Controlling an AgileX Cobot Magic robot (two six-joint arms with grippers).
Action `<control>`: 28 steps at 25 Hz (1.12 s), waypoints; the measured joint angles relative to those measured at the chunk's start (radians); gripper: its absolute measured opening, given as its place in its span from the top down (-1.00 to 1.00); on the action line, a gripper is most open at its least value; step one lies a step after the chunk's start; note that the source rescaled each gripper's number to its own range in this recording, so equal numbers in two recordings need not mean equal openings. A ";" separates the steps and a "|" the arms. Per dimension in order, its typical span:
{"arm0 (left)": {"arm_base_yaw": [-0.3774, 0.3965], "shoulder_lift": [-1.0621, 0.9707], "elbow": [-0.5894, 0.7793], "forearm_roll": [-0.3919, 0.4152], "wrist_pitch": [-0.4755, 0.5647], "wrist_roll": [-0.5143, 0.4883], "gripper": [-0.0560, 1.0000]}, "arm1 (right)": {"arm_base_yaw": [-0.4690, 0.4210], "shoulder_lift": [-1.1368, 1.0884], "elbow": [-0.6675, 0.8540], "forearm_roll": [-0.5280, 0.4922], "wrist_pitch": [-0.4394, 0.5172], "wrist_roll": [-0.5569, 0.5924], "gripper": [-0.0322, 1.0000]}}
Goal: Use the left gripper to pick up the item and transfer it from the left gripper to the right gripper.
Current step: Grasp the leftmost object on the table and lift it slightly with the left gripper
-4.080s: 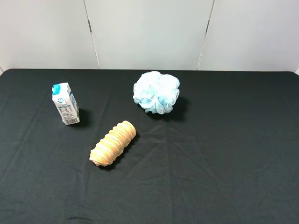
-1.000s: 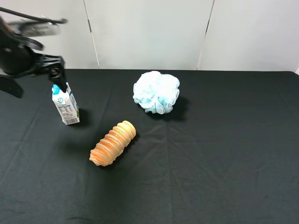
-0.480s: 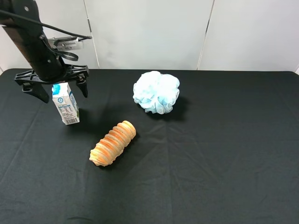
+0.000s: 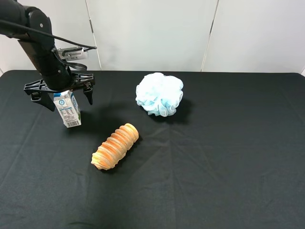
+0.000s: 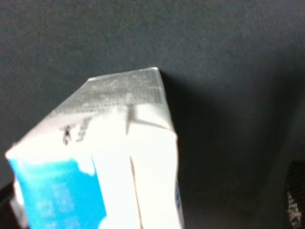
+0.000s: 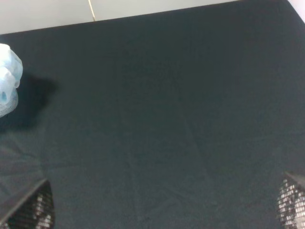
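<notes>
The item, a small white carton (image 4: 68, 112) with a light-blue top, stands upright at the left of the black table (image 4: 214, 157). My left gripper (image 4: 68, 97) is open, coming down from above, with one finger (image 4: 47, 100) to the carton's left and the other to its right, astride its top. The left wrist view shows the carton (image 5: 114, 157) close up, at the lower left of the frame, with one fingertip (image 5: 296, 196) at the edge. My right gripper (image 6: 159, 210) is open and empty over bare cloth; it is out of the exterior high view.
A ribbed orange-tan roll (image 4: 115, 146) lies in front of and to the right of the carton. A pale-blue bath pouf (image 4: 159, 94) sits at the back middle, also at the edge of the right wrist view (image 6: 6, 78). A white wall stands behind the table.
My left arm came in from the left and lowered over the carton; its open fingers now sit lower on both sides of the carton top. The carton has not moved.
</notes>
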 joint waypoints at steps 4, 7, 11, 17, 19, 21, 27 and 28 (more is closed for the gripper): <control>0.000 0.015 0.000 0.004 -0.015 -0.006 -1.00 | 0.000 0.000 0.000 0.000 0.000 0.000 -1.00; 0.000 0.018 0.000 0.025 -0.028 -0.024 -1.00 | 0.000 0.000 0.000 0.000 0.000 0.000 -1.00; 0.000 0.018 0.000 0.060 -0.040 -0.051 -0.94 | 0.000 0.000 0.000 0.000 0.000 0.000 -1.00; 0.000 0.018 0.000 0.066 -0.040 -0.078 -0.51 | 0.000 0.000 0.000 0.000 0.000 0.000 -1.00; 0.000 0.018 0.000 0.061 -0.040 -0.081 -0.34 | 0.000 0.000 0.000 0.000 0.000 0.000 -1.00; 0.000 0.018 0.000 0.058 -0.040 -0.081 -0.20 | 0.000 0.000 0.000 0.000 0.000 0.000 -1.00; 0.000 0.018 0.000 0.062 -0.036 -0.083 0.58 | 0.000 0.000 0.000 0.000 0.000 0.000 -1.00; 0.000 0.018 0.000 0.062 -0.037 -0.085 0.83 | 0.000 0.000 0.000 0.000 0.000 0.000 -1.00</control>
